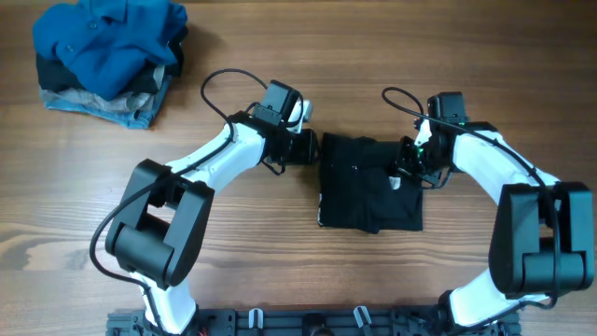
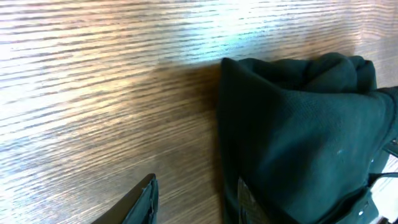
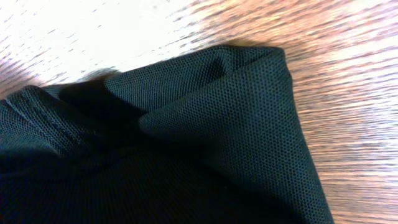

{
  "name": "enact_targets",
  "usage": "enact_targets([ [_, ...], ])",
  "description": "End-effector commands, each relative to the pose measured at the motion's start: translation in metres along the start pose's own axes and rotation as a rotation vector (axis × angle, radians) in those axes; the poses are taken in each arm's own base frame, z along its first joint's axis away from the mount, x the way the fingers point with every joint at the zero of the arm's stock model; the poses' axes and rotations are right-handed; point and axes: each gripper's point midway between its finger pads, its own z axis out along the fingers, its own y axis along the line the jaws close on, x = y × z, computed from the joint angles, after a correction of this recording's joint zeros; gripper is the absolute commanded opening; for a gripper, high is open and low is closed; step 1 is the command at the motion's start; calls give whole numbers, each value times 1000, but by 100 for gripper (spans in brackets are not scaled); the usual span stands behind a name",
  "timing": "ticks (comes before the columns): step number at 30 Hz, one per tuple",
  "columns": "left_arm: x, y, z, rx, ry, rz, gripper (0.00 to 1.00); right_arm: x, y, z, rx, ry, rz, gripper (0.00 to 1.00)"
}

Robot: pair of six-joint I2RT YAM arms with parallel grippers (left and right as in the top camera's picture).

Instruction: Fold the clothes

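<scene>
The black T-shirt (image 1: 368, 191) lies as a folded rectangle on the table's middle, with a small white label (image 1: 395, 183) showing near its right side. My left gripper (image 1: 312, 149) is at the shirt's upper left edge. In the left wrist view it (image 2: 196, 186) is open, one finger on bare wood and the other against the shirt's edge (image 2: 292, 124). My right gripper (image 1: 410, 166) is low over the shirt's upper right part. The right wrist view shows black fabric (image 3: 205, 137) up close and some bare wood, and its fingers are hidden.
A pile of clothes stands at the far left corner: a bright blue shirt (image 1: 107, 37) on top of dark and light denim pieces (image 1: 112, 107). The wooden table (image 1: 280, 271) surrounds the shirt. The arm bases sit at the front edge.
</scene>
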Motion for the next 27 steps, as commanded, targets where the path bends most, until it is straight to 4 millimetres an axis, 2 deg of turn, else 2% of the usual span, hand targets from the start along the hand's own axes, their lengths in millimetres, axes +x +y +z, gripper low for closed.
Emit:
enact_targets([
  [1,-15,-7,-21,72,-33,-7,46,-1,0,-11,-19,-17,-100,5],
  [3,-22,-21,-34,164,-36,-5,48,2,12,-21,-77,-25,-138,6],
  [5,-29,-38,-50,258,-48,12,42,3,28,-38,-147,-53,-191,4],
  [6,-31,-45,-57,289,-55,24,35,3,35,-48,-177,-76,-211,4],
  [7,-31,-51,-61,314,-59,35,20,2,42,-58,-204,-101,-225,4],
  [8,-30,-56,-62,332,-56,44,13,2,50,-69,-236,-129,-242,4],
  [9,-29,-58,-62,337,-53,48,4,2,56,-77,-261,-149,-255,4],
  [12,-18,-60,-50,301,-19,51,4,0,76,-103,-341,-231,-317,4],
  [14,-9,-56,-36,246,8,47,4,-3,82,-107,-353,-258,-342,4],
  [18,7,-50,-13,191,65,39,4,-10,89,-93,-357,-258,-387,4],
  [22,22,-48,15,179,124,46,4,-6,87,-52,-330,-165,-406,4],
  [24,32,-46,32,171,159,48,4,2,72,-23,-268,-79,-364,4],
  [27,38,-42,41,161,184,34,4,8,29,12,-82,18,-147,4],
])
